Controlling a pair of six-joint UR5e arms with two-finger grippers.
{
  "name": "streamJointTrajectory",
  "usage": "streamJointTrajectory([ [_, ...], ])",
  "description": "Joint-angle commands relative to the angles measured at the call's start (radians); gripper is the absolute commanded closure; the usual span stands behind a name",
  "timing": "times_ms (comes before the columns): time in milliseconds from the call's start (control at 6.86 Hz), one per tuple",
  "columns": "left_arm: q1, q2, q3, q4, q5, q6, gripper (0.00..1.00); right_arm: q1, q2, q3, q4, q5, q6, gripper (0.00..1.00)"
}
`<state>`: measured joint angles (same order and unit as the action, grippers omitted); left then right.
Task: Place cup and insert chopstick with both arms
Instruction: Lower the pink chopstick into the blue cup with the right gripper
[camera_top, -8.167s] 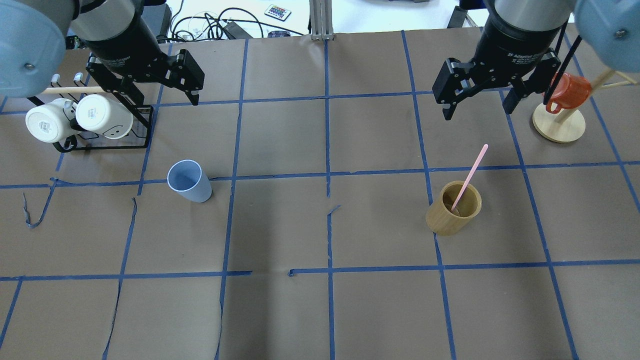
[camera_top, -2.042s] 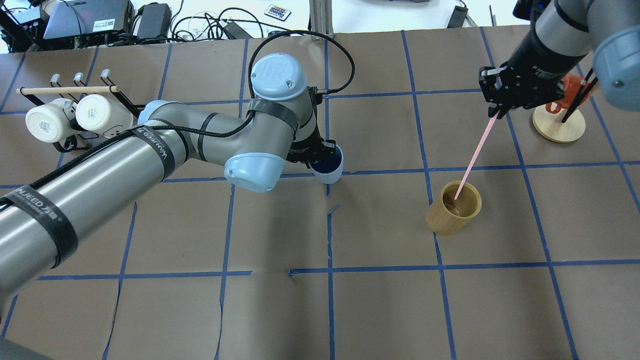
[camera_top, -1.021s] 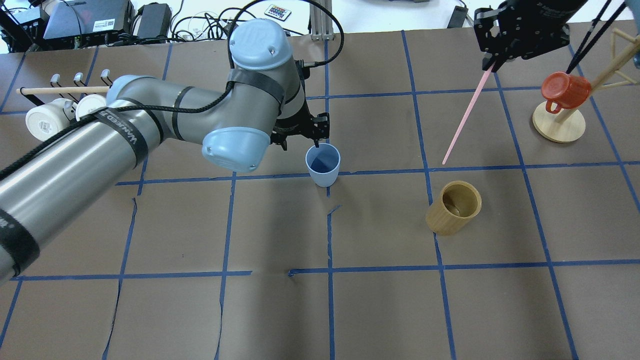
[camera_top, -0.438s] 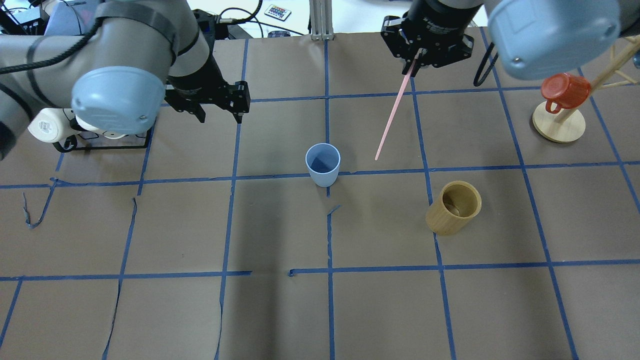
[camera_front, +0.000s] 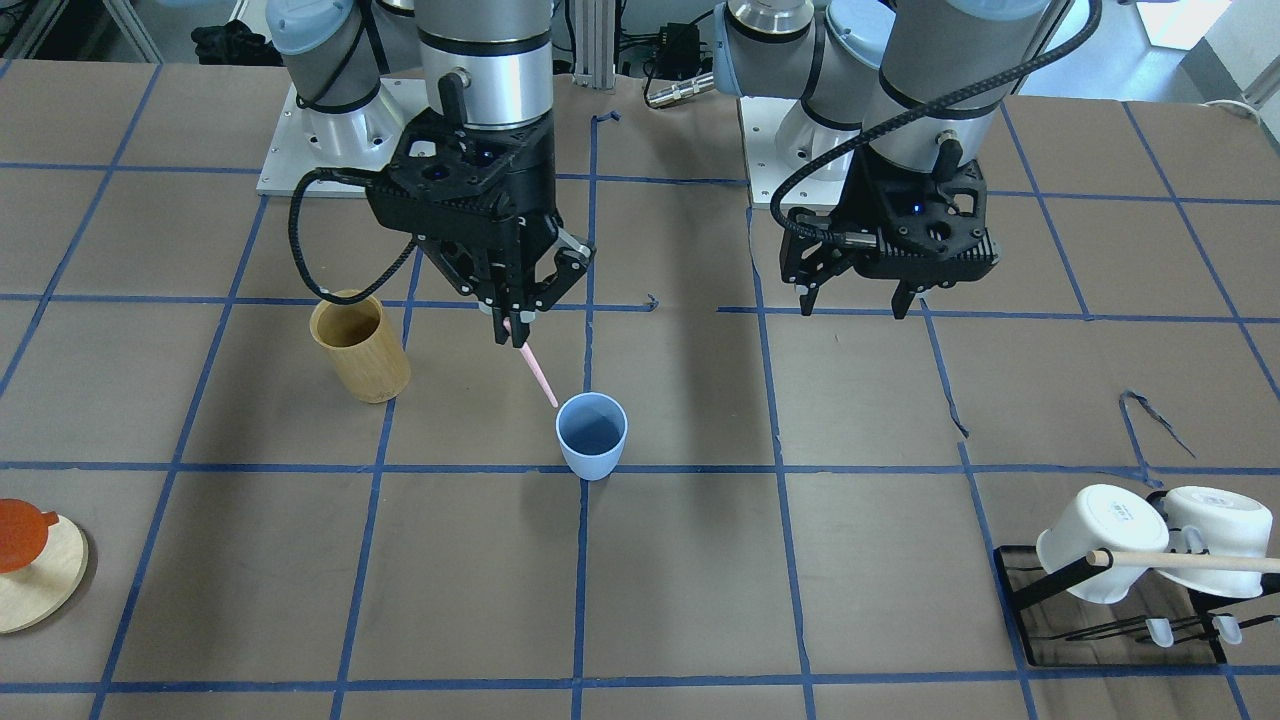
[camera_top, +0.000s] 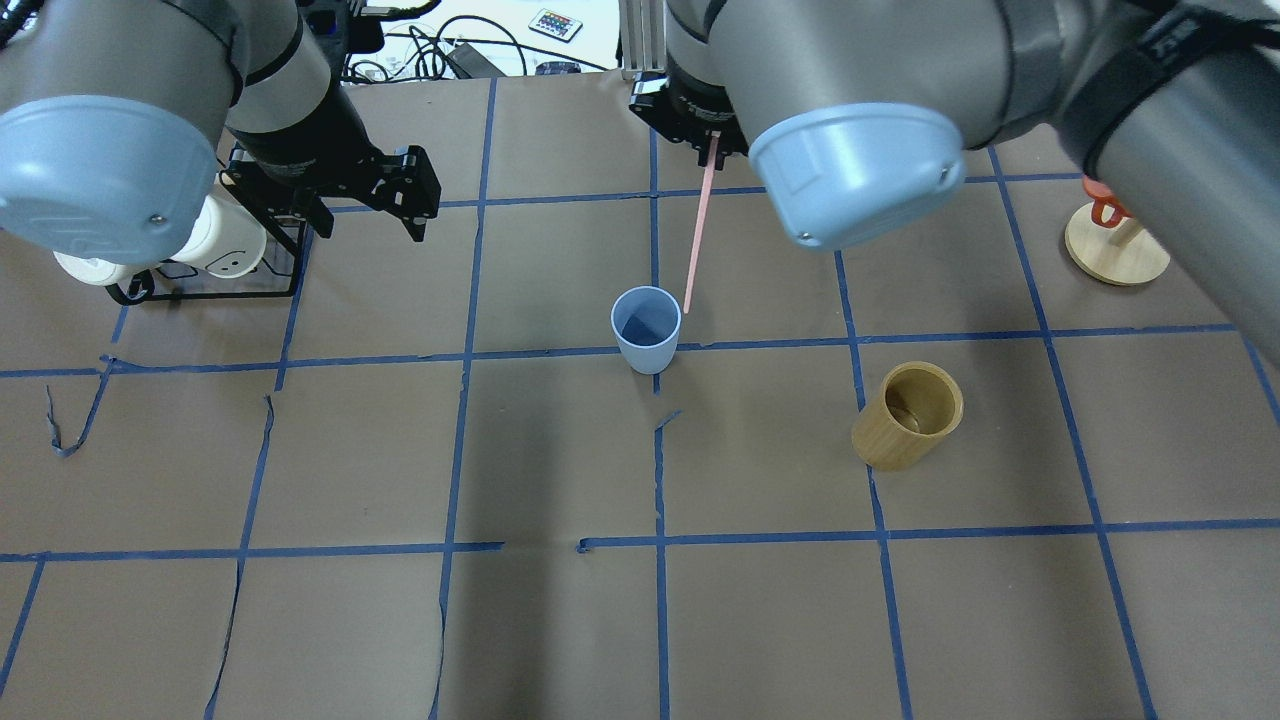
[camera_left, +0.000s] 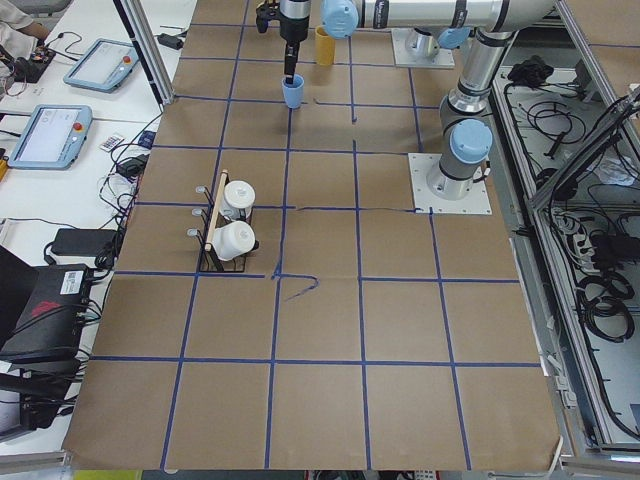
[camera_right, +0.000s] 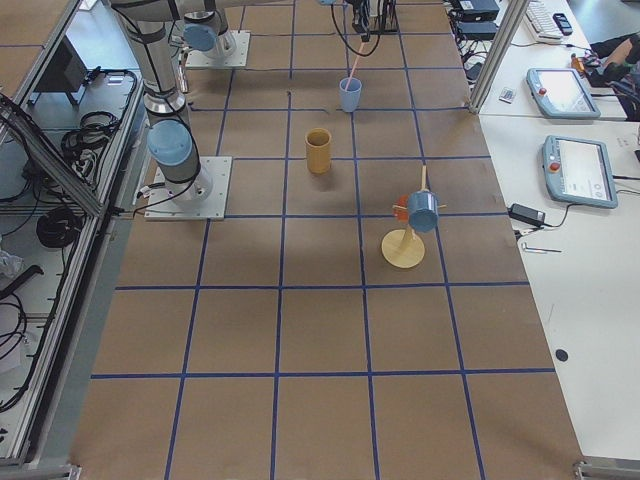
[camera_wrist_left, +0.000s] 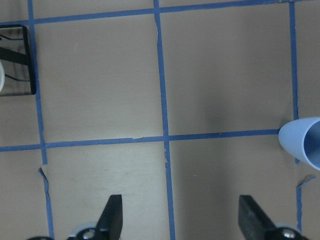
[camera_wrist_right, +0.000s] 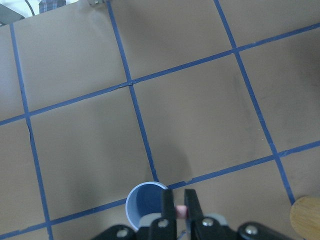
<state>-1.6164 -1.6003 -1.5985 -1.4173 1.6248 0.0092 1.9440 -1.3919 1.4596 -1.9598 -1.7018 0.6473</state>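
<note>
Near right: tan bamboo cylinder holder (camera_top: 908, 415), upright, apart from the light blue plastic cup (camera_top: 646, 340). That cup stands upright mid-table on a blue tape line (camera_top: 540, 352). The pink chopstick (camera_top: 698, 235) hangs steeply, its lower tip at the cup's right rim; inside or outside, cannot tell. Above, the right gripper (camera_wrist_right: 181, 212) pinches the chopstick's top end. Far left of the cup, the left gripper (camera_wrist_left: 181, 220) is spread wide, holding nothing.

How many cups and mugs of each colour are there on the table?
Blue cups and mugs: 2
Bamboo-brown cup: 1
White mugs: 2
Red mug: 1
Total: 6
</note>
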Motion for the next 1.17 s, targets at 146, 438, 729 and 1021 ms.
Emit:
streamJointTrajectory([
  [146, 0.007, 0.011, 0.008, 0.004, 0.001, 0.034, 0.06, 0.052, 0.03, 0.001, -0.033, -0.01, 0.083, 1.0],
  [438, 0.01, 0.011, 0.009, -0.008, 0.0, 0.034, 0.0, 0.055, 0.036, 0.007, -0.053, -0.012, 0.092, 1.0],
  [729, 0.05, 0.008, 0.025, -0.067, 0.0, 0.032, 0.0, 0.053, 0.036, 0.016, -0.051, -0.031, 0.092, 1.0],
  [1021, 0.046, 0.011, 0.029, -0.074, -0.002, 0.034, 0.0, 0.055, 0.036, 0.033, -0.051, -0.047, 0.104, 0.97],
])
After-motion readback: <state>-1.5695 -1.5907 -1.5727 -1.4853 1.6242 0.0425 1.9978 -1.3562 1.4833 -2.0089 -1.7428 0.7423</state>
